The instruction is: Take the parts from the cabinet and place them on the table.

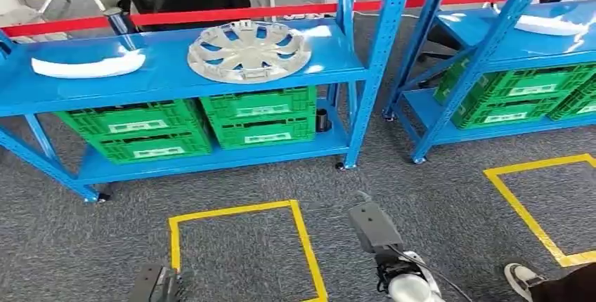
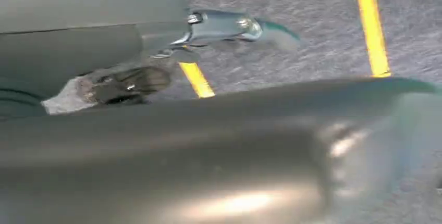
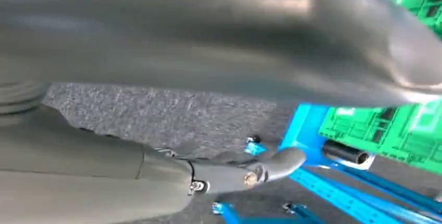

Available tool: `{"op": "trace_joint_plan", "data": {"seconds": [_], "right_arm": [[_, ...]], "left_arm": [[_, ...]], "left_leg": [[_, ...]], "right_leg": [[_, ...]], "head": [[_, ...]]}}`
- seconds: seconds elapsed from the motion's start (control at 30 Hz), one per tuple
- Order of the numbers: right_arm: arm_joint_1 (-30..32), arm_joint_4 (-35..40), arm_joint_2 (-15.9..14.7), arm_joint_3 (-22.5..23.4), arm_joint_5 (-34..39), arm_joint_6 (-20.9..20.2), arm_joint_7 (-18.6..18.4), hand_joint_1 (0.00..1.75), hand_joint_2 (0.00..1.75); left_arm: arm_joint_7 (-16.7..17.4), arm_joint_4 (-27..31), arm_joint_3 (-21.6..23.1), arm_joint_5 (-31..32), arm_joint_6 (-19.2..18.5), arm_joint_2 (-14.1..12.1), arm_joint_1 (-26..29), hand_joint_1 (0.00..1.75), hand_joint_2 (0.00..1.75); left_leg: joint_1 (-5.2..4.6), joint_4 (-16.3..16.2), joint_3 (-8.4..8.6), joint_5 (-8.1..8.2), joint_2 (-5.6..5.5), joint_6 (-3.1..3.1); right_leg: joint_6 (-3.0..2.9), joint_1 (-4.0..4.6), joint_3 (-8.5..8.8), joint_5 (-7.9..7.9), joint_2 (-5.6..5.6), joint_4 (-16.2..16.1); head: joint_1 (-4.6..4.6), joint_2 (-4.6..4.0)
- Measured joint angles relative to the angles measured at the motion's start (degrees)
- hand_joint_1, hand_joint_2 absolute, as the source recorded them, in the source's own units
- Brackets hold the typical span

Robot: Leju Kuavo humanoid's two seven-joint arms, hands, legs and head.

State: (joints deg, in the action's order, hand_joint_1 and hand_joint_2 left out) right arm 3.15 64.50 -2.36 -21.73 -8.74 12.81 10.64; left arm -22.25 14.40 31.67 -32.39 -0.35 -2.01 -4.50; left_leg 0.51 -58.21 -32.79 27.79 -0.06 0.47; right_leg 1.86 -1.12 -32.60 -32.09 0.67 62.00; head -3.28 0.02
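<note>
A silver wheel cover (image 1: 249, 50) lies flat on the top shelf of the blue rack (image 1: 176, 77), with a white curved part (image 1: 88, 67) to its left. My right hand (image 1: 370, 225) hangs low over the grey carpet in front of the rack, holding nothing. In the right wrist view its fingers (image 3: 234, 174) are stretched out and apart, pointing towards the rack's foot. My left hand (image 1: 158, 284) is at the bottom edge beside a yellow floor square. It is empty too, and a finger (image 2: 224, 26) lies straight above the carpet.
Green crates (image 1: 204, 125) fill the lower shelf. A second blue rack (image 1: 506, 49) at the right holds another white part (image 1: 548, 24) and more green crates (image 1: 520, 95). Red tape (image 1: 281, 11) runs behind. Yellow squares (image 1: 242, 211) mark the floor. A person's shoe (image 1: 521, 274) is at bottom right.
</note>
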Motion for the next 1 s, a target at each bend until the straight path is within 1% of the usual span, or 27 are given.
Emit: {"op": "trace_joint_plan", "data": {"seconds": [0.03,0.07,0.1,0.13,0.17,0.2,0.23,0.27,0.3,0.33,0.4,0.47,0.5,0.53,0.57,0.6,0.63,0.67,0.7,0.73,0.77,0.8,0.83,0.87,0.93,0.97,1.0], "right_arm": [[0.0,0.1,0.0,0.0,0.0,0.0,0.0,0.00,0.00],[0.0,0.1,-0.2,0.0,0.1,0.0,0.0,0.00,0.00],[0.3,0.1,-0.3,0.0,0.3,0.0,0.0,0.00,0.00],[0.5,0.2,-0.4,0.0,0.3,-0.2,0.0,0.00,0.00],[0.6,0.4,-0.6,0.0,0.2,-0.5,0.2,0.00,0.00],[0.6,0.7,-0.9,-0.1,-0.3,-0.8,0.2,0.00,0.00],[0.5,1.0,-1.1,-0.2,-0.8,-0.8,0.3,0.00,0.00],[0.4,1.0,-1.3,-0.3,-1.3,-0.9,0.5,0.00,0.00],[0.2,1.0,-1.4,-0.5,-1.6,-0.9,0.6,0.00,0.00],[0.2,1.1,-1.4,-0.8,-1.8,-0.9,0.7,0.00,0.00],[0.3,1.1,-1.6,-1.1,-2.1,-1.1,0.8,0.00,0.00],[0.2,1.1,-1.6,-1.4,-2.2,-1.2,0.8,0.00,0.00],[0.1,1.2,-1.6,-1.4,-2.2,-1.2,0.8,0.00,0.00],[0.1,1.3,-1.6,-1.5,-2.3,-1.2,0.8,0.00,0.00],[0.1,1.2,-1.6,-1.6,-2.3,-1.2,0.8,0.00,0.00],[0.1,1.2,-1.6,-1.7,-2.4,-1.2,0.8,0.00,0.00],[0.1,1.2,-1.6,-1.7,-2.4,-1.2,0.9,0.00,0.00],[0.1,1.2,-1.6,-1.8,-2.6,-1.2,0.9,0.00,0.00],[0.1,1.2,-1.6,-1.8,-2.6,-1.2,0.9,0.00,0.00],[0.0,1.2,-1.6,-1.8,-2.5,-1.2,1.0,0.00,0.00],[-0.1,1.3,-1.6,-1.8,-2.1,-1.4,1.3,0.00,0.00],[-0.2,1.2,-1.6,-1.8,-1.6,-1.7,1.6,0.00,0.00],[-0.3,1.3,-1.6,-1.8,-1.3,-1.9,1.9,0.00,0.00],[-0.3,1.3,-1.6,-1.8,-1.2,-1.9,1.9,0.00,0.00],[-0.2,1.3,-1.6,-1.8,-1.2,-1.9,1.9,0.00,0.00],[-0.3,1.4,-1.6,-1.8,-1.2,-1.9,1.9,0.00,0.00],[-0.3,1.4,-1.6,-1.8,-1.2,-1.9,2.0,0.00,0.00]], "left_arm": [[0.0,0.0,0.0,0.0,0.0,0.1,-0.1,0.00,0.00],[0.0,0.0,0.0,0.0,0.0,0.2,-0.2,0.00,0.00],[0.0,0.0,0.0,0.0,0.0,0.3,-0.2,0.00,0.00],[0.0,0.0,0.0,0.0,0.0,0.4,-0.1,0.00,0.00],[0.0,0.0,0.0,0.0,0.0,0.3,-0.1,0.00,0.00],[0.0,0.0,0.0,0.0,0.0,0.3,-0.1,0.00,0.00],[0.2,0.0,0.0,0.0,-0.1,0.4,-0.1,0.00,0.00],[0.4,0.0,0.0,0.0,-0.1,0.4,-0.1,0.00,0.00],[0.4,0.0,0.0,0.0,-0.1,0.4,-0.2,0.00,0.00],[0.5,0.0,0.0,0.0,-0.1,0.4,-0.2,0.00,0.00],[0.5,0.0,0.0,0.0,-0.1,0.4,-0.2,0.00,0.00],[0.5,0.0,0.0,0.0,-0.1,0.3,-0.2,0.00,0.00],[0.5,0.0,0.0,0.0,-0.1,0.3,-0.3,0.00,0.00],[0.5,0.0,0.0,0.0,-0.1,0.3,-0.3,0.00,0.00],[0.5,-0.1,0.0,0.0,-0.1,0.3,-0.3,0.00,0.00],[0.5,-0.1,0.0,0.0,-0.1,0.4,-0.1,0.00,0.00],[0.5,-0.1,0.0,0.0,-0.1,0.3,0.1,0.00,0.00],[0.5,-0.1,0.0,0.0,-0.1,0.3,0.2,0.00,0.00],[0.5,-0.1,0.0,-0.1,-0.1,0.3,0.3,0.00,0.00],[0.4,-0.1,0.0,-0.1,-0.1,0.3,0.3,0.00,0.00],[0.4,-0.1,0.0,-0.1,-0.1,0.3,0.3,0.00,0.00],[0.4,-0.2,0.0,-0.1,-0.1,0.1,0.3,0.00,0.00],[0.3,-0.2,0.0,-0.1,-0.1,0.1,0.2,0.00,0.00],[0.4,-0.2,0.0,-0.1,-0.1,0.1,0.2,0.00,0.00],[0.4,-0.2,0.0,-0.1,-0.2,0.1,0.3,0.00,0.00],[0.3,-0.1,0.0,-0.1,-0.2,0.2,0.3,0.00,0.00],[0.3,-0.1,0.0,-0.1,-0.2,0.1,0.3,0.00,0.00]], "left_leg": [[-0.01,0.0,0.10,0.18,0.15,0.45],[-0.07,0.0,0.20,0.33,0.18,0.64],[-0.11,0.0,0.34,0.50,0.20,0.76],[-0.12,0.0,0.51,0.67,0.19,0.76],[-0.11,0.0,0.80,0.86,0.14,0.71],[-0.08,-0.1,1.20,1.15,0.13,0.60],[-0.04,-0.1,1.69,1.48,0.06,0.41],[-0.04,-0.3,2.10,1.89,0.02,0.12],[-0.50,-0.6,1.99,2.31,-0.02,-0.37],[-0.51,-0.6,1.91,2.48,-0.16,-0.63],[-0.44,-0.1,2.22,2.48,-0.16,-1.18],[-0.28,-0.5,2.38,3.03,-0.15,-1.80],[-0.29,-2.8,1.41,4.19,-0.09,-2.13],[-0.20,-6.6,-0.61,6.04,-0.10,-2.37],[-0.15,-11.6,-3.32,8.08,-0.10,-2.56],[-0.15,-16.1,-5.96,9.47,-0.10,-2.66],[-0.14,-18.5,-7.62,9.47,-0.10,-2.64],[-0.15,-18.0,-7.88,8.01,-0.10,-2.54],[-0.16,-15.2,-6.95,5.50,-0.10,-2.33],[-0.17,-10.3,-4.99,2.26,-0.10,-2.01],[-0.27,-5.0,-2.76,-0.77,-0.06,-1.53],[-0.49,-2.4,-1.54,-0.86,0.01,-1.14],[-0.78,-1.1,-1.01,-0.36,0.05,-1.04],[-0.85,-1.2,-1.21,-0.22,0.03,-1.02],[-0.98,-0.9,-1.23,-0.19,-0.12,-0.50],[-0.21,0.0,-0.59,-0.54,-0.12,-0.03],[-0.32,0.4,-0.19,-0.48,-0.13,0.24]], "right_leg": [[0.08,0.05,-2.27,-1.98,0.00,4.0],[0.14,0.10,-4.95,-3.87,0.00,8.7],[0.18,0.11,-7.39,-4.95,0.00,12.6],[0.23,0.11,-8.75,-4.65,-0.01,14.3],[0.22,0.08,-8.74,-2.97,-0.03,13.3],[0.19,0.04,-7.53,-0.20,-0.11,9.9],[0.14,-0.01,-5.35,2.86,-0.22,4.9],[0.09,-0.08,-3.12,5.27,-0.26,-0.1],[-0.07,0.14,-2.28,4.17,-0.20,-1.6],[-0.82,0.03,-2.31,4.14,-0.14,-1.8],[-1.47,0.35,-2.34,3.81,-0.16,-1.8],[-2.20,-0.07,-1.94,3.83,-0.25,-2.2],[-2.52,-0.11,-1.67,3.62,-0.32,-2.2],[-2.80,-0.11,-1.50,3.44,-0.51,-2.2],[-3.03,-0.05,-1.35,3.24,-0.67,-2.2],[-3.12,0.00,-1.16,3.00,-0.81,-2.2],[-3.16,0.03,-0.89,2.77,-0.86,-2.2],[-3.15,0.05,-0.45,2.49,-0.85,-2.2],[-3.02,0.07,0.04,2.17,-0.77,-2.2],[-2.91,0.08,0.64,1.81,-0.78,-2.2],[-2.73,0.10,1.20,1.46,-0.81,-2.2],[-2.47,0.14,1.33,1.21,-0.83,-2.3],[-2.08,0.32,1.20,1.05,-0.75,-2.2],[-1.74,0.24,1.06,1.15,-0.78,-2.4],[-1.03,0.14,1.36,1.21,-0.85,-3.0],[-0.67,0.15,1.57,0.85,-0.78,-2.8],[-0.53,0.35,1.00,0.15,-0.74,-1.4]], "head": [[0.02,0.00],[0.02,0.00],[0.04,-0.02],[0.02,0.00],[0.02,-0.02],[0.04,-0.02],[0.02,-0.02],[0.02,0.00],[0.00,0.00],[-0.04,-0.02],[-0.09,-0.02],[-0.09,-0.02],[-0.31,0.00],[-0.35,0.00],[-0.35,0.00],[-0.35,0.00],[-0.35,0.00],[-0.35,-0.02],[-0.35,0.00],[-0.35,0.00],[-0.35,-0.02],[-0.37,0.00],[-0.37,-0.02],[-0.33,-0.02],[-0.37,0.00],[-0.28,0.00],[-0.33,0.00]]}}
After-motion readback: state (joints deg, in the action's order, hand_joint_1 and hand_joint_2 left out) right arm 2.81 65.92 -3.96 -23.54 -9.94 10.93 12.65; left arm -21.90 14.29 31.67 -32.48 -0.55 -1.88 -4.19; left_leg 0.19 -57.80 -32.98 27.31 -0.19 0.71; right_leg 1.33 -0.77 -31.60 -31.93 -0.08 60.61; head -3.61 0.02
